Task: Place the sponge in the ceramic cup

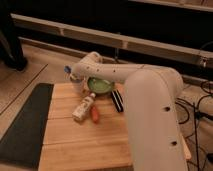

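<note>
My gripper (72, 73) is at the far left corner of the wooden table, at the end of the big white arm that reaches in from the lower right. A small blue sponge (67, 69) shows at its tip, and the gripper is opening. Just beneath the gripper a bit of a whitish ceramic cup (76, 78) shows, mostly hidden by the wrist. The sponge is slightly above and to the left of that cup.
A wide green bowl (100, 86) sits right of the cup. A white bottle (83, 106) lies on the wooden table (75, 145) beside an orange carrot-like piece (95, 114). A black striped block (118, 100) lies next to the arm. A dark mat (25, 125) covers the floor on the left.
</note>
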Controlling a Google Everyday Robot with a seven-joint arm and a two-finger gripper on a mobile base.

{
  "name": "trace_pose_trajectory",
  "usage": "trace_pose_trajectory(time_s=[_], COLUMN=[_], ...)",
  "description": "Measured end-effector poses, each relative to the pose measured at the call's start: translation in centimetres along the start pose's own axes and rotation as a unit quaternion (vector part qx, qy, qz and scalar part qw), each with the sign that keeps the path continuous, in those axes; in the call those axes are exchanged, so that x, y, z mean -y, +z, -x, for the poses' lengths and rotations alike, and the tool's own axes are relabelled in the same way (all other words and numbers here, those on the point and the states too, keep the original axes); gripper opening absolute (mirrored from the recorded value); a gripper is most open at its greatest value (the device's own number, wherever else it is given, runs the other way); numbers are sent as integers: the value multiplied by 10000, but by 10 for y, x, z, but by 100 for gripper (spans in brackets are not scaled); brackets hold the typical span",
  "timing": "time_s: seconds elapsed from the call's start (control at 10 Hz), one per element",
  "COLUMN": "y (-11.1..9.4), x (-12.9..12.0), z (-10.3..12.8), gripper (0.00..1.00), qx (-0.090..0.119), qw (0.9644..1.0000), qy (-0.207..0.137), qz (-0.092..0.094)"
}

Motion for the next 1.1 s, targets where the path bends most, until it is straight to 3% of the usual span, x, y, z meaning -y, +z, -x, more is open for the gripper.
trace_pose_trajectory(time_s=[0.3,1.1], y=[0,0], x=[-1,-1], z=[-3,-3], gripper=[70,70], qx=[-24,-24], qw=[10000,10000], qy=[43,42], qz=[14,15])
